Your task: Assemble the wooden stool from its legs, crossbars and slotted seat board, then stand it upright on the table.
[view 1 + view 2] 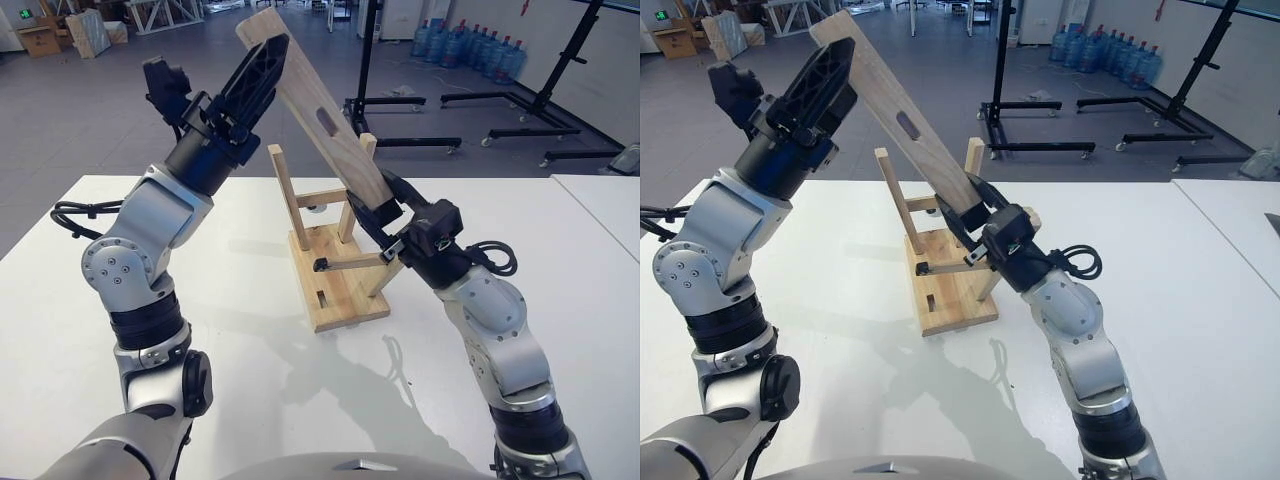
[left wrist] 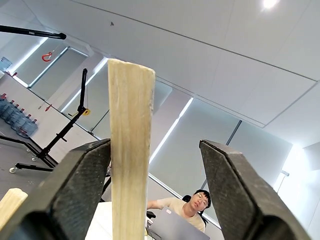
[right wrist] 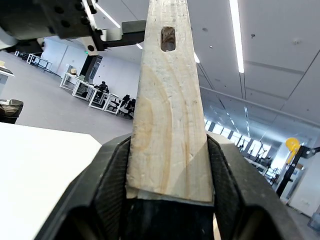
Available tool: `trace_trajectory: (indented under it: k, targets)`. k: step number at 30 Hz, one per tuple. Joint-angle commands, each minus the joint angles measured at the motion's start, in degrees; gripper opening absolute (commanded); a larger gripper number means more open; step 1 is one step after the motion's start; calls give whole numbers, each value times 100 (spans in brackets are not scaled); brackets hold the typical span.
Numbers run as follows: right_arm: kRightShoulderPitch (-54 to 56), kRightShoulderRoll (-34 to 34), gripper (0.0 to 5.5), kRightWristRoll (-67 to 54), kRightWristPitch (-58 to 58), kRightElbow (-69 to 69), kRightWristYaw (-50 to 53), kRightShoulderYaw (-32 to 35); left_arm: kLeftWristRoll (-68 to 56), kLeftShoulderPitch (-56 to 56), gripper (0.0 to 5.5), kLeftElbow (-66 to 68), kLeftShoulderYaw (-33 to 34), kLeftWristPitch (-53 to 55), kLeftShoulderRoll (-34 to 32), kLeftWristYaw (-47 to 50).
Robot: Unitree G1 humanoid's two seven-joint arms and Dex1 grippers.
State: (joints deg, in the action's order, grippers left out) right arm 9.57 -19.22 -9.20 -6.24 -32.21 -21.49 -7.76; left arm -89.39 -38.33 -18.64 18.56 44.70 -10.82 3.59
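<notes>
Two claws attend the slotted board (image 1: 305,95), which slants upward above the worktop (image 1: 560,260). We find the right claw (image 1: 375,208) pinching its lower end and the left claw (image 1: 270,60) spread about its upper end, one finger against the wood. Below, a slotted base board (image 1: 335,290) lies flat on the worktop, carrying upright legs (image 1: 283,185) joined by crossbars (image 1: 322,197).

The two head views look forward and down over the table (image 1: 260,250) and share the same scene. Both wrist views look up toward the ceiling (image 2: 200,60), very close along the same slotted board (image 3: 167,125).
</notes>
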Motion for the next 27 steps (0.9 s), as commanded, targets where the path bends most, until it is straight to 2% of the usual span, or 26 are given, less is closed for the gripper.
trace_trajectory:
  k: [1,5,12,18,25,27]
  targets:
    - [-72,-83,202,-176,-152,-159,-235,-29,109,25,316,110,-77,-174,-124,93]
    - [-156,-140,202,-264,-247,-218,-411,-52,22,52,295,109,-119,-154,-289,42]
    - [-189,-218,202,-252,-297,-207,-530,13,-304,251,184,9,-230,36,-709,-139]
    - [-270,-236,202,-174,-283,-116,-512,17,-422,355,113,-82,-315,-106,-688,-121]
    - [-283,-233,202,-27,-297,-16,-396,43,-398,482,109,-270,-370,-336,-575,-173]
    - [-267,-158,248,-93,-345,-34,-354,63,-156,439,108,-183,-363,-432,-606,-122]
